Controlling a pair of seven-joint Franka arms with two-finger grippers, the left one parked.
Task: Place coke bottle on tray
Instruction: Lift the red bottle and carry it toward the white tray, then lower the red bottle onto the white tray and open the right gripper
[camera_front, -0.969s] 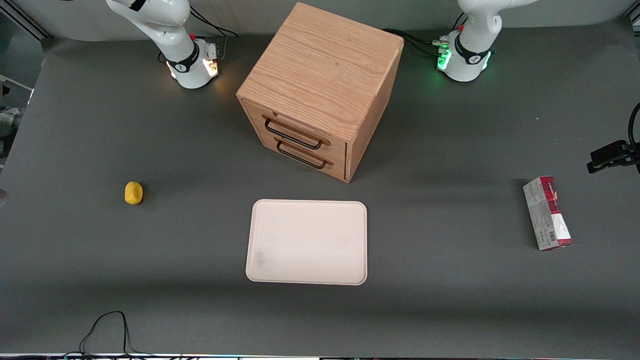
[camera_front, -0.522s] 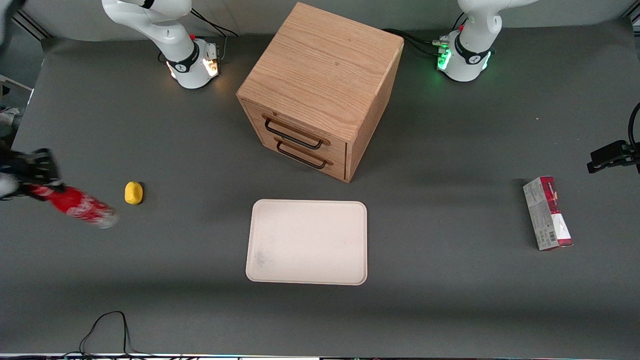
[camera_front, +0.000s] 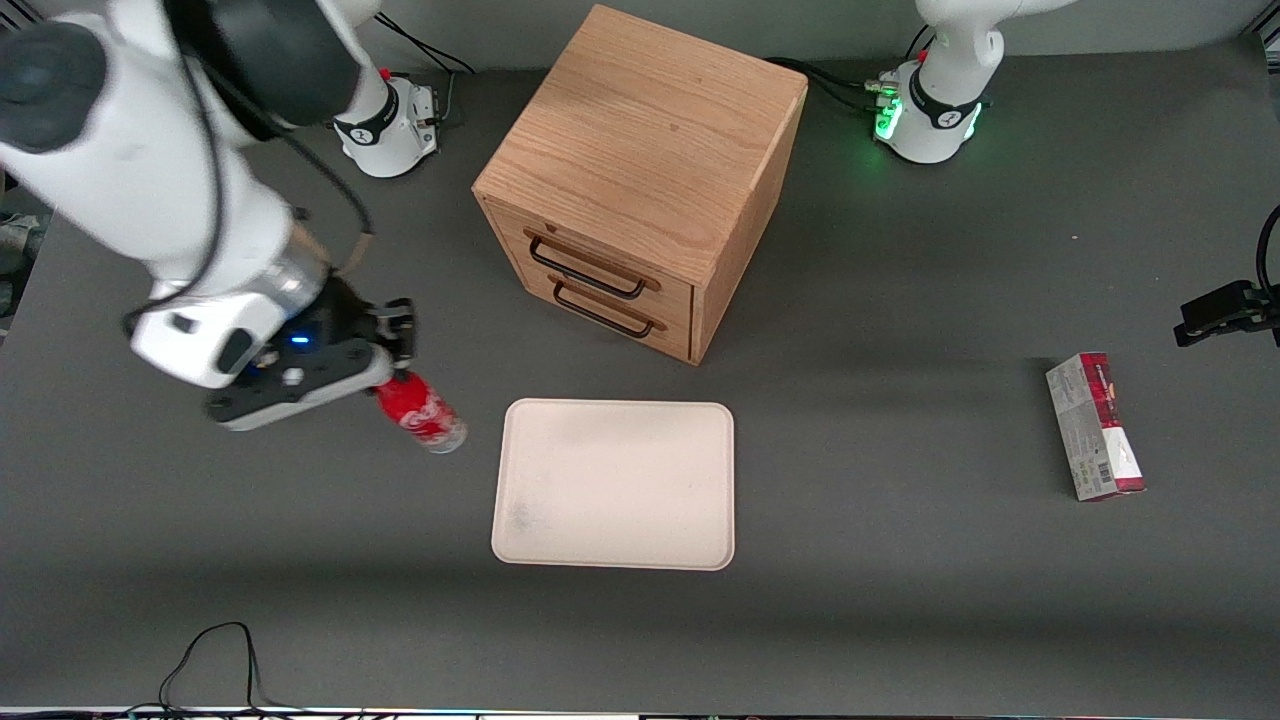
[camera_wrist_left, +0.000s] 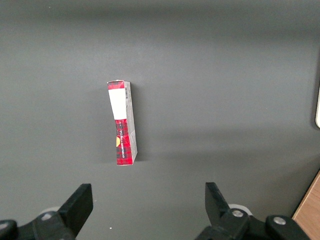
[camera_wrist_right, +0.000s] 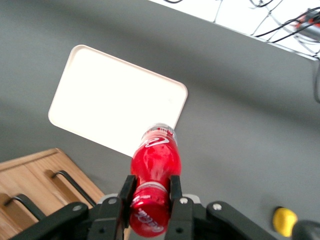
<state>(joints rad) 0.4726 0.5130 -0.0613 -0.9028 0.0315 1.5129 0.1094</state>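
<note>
A dark grey table (camera_front: 900, 600) fills the scene. The coke bottle (camera_front: 420, 415) hangs tilted above it, pinched near its capped end by the gripper (camera_wrist_right: 150, 192), clear base pointing toward the tray (camera_front: 614, 484), which lies just beside it and nearer the front camera than the wooden drawer cabinet (camera_front: 640, 180). The bottle looks light, stiff and smooth, so it could slip or swing; a hold around the body would probably steady it more than one at the neck. The cap is hidden between the fingers. A small yellow object (camera_wrist_right: 285, 220) shows only from the wrist; the arm covers it in the front view. A red-and-grey carton (camera_front: 1094, 427) lies toward the parked arm's end.
</note>
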